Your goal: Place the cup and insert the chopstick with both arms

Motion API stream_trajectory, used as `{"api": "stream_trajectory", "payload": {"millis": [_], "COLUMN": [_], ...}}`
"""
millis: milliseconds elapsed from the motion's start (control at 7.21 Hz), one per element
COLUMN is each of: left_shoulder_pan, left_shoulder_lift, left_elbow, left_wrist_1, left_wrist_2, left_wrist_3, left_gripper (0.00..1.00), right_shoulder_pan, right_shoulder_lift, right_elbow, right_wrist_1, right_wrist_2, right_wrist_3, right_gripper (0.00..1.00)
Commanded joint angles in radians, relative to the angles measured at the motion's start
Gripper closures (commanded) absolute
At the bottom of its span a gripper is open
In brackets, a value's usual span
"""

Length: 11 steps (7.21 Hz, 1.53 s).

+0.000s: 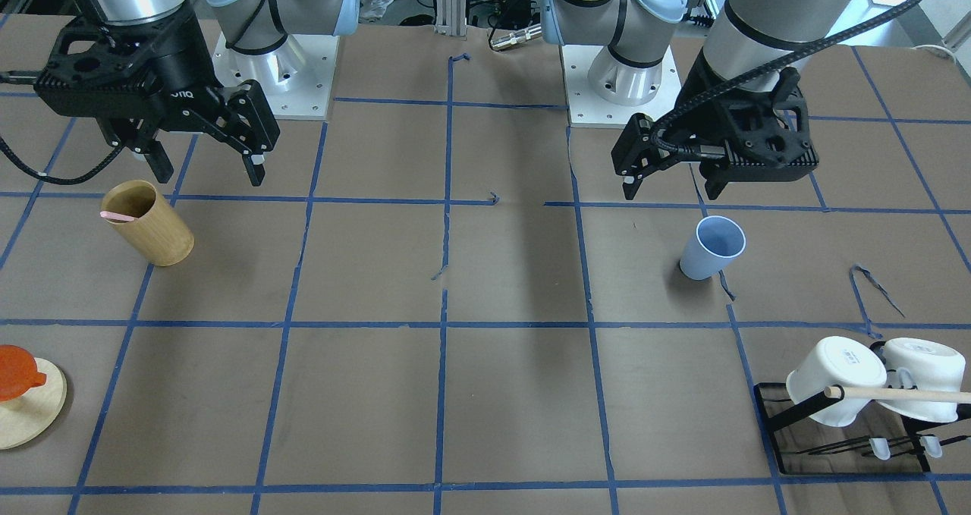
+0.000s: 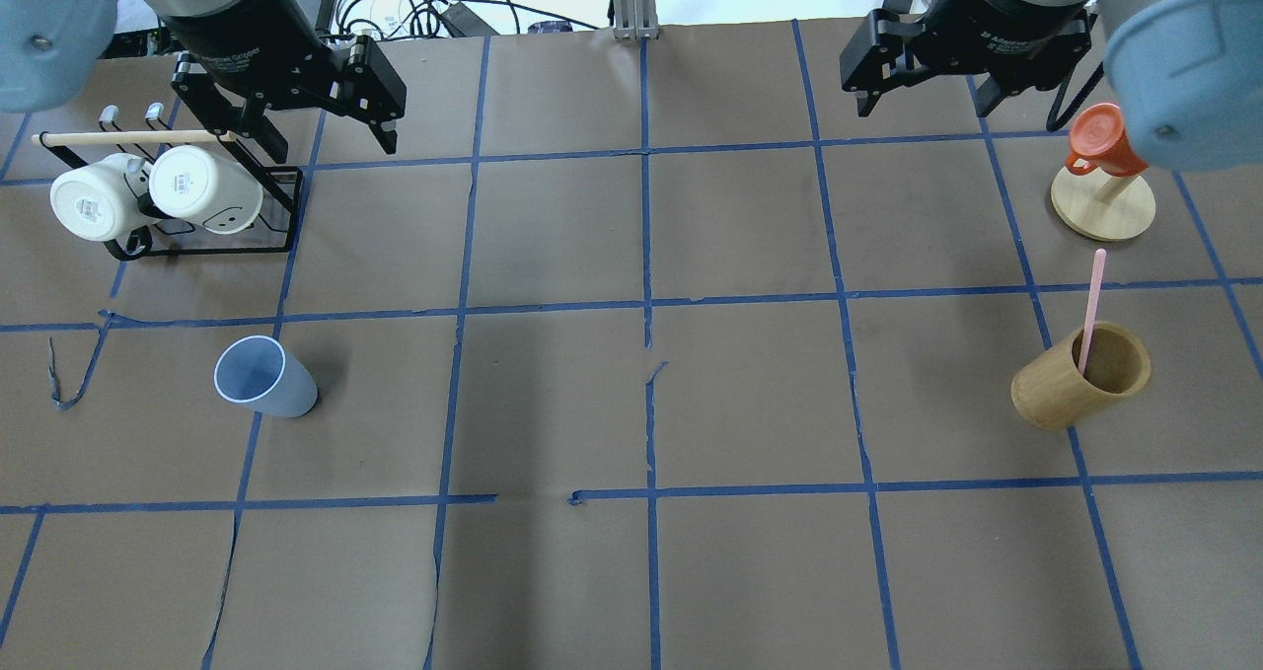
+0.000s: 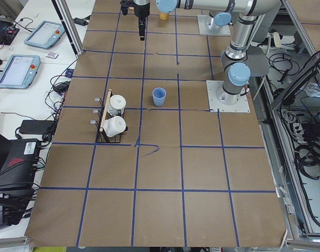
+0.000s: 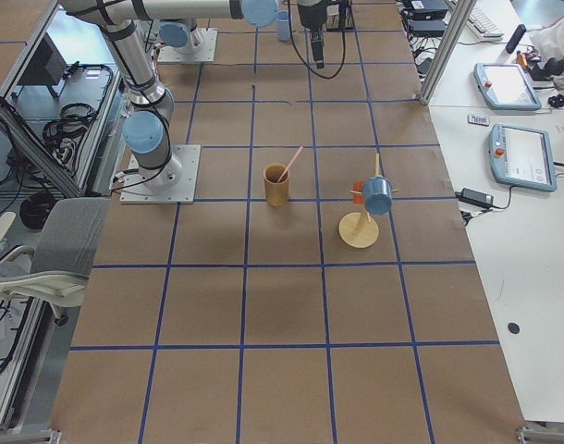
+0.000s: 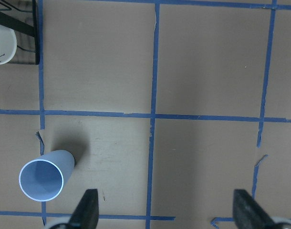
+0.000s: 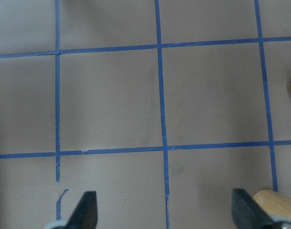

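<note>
The light blue cup (image 2: 264, 379) stands upright on the table's left side, but on the right in the front view (image 1: 711, 248) and on the left in the left wrist view (image 5: 45, 175). My left gripper (image 2: 331, 140) hovers beyond it, open and empty, its fingertips (image 5: 88, 210) wide apart. A pink chopstick (image 2: 1090, 310) leans in a tan wooden cylinder (image 2: 1076, 379) on the right side, but on the left in the front view (image 1: 117, 215). My right gripper (image 2: 923, 108) is open and empty, above the table beyond the cylinder and to its left.
A black rack (image 2: 197, 248) with two white mugs and a wooden rod stands at the far left, close to my left gripper. A round wooden stand (image 2: 1103, 211) with an orange cup is at the far right. Blue tape lines grid the brown table.
</note>
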<state>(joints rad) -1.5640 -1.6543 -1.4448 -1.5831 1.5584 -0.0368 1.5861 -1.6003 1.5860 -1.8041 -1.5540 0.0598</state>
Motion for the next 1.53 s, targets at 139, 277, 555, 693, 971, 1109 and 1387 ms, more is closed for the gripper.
{"api": "stream_trajectory", "payload": {"millis": [139,277,555,693,971,1109,1387], "left_shoulder_pan": [-0.002,-0.002,-0.002,-0.002,-0.001,-0.001,-0.001], "left_shoulder_lift": [0.011,0.013,0.016,0.019,0.019,0.019,0.022], "left_elbow": [0.000,0.000,0.000,-0.003,-0.002,-0.002,-0.003], "left_wrist_1": [0.000,0.000,0.000,0.000,0.000,0.000,0.000], "left_wrist_2": [-0.001,0.000,0.000,0.000,0.000,0.000,0.002], "left_wrist_3": [0.002,0.002,0.000,0.003,0.003,0.003,0.003], "left_gripper": [0.00,0.00,0.00,0.00,0.00,0.00,0.00], "right_shoulder_pan": [0.000,0.000,0.000,0.000,-0.002,-0.002,0.000], "right_shoulder_lift": [-0.006,-0.007,-0.007,-0.007,-0.007,-0.010,-0.023], "right_elbow": [0.003,0.003,0.003,0.003,0.003,0.003,0.003], "right_wrist_1": [0.006,0.008,0.008,0.009,0.011,0.026,0.135], "right_wrist_2": [-0.001,-0.001,-0.001,-0.001,-0.001,0.002,0.015], "right_wrist_3": [0.000,-0.002,-0.002,-0.002,-0.002,-0.003,-0.099], "right_gripper": [0.00,0.00,0.00,0.00,0.00,0.00,0.00]}}
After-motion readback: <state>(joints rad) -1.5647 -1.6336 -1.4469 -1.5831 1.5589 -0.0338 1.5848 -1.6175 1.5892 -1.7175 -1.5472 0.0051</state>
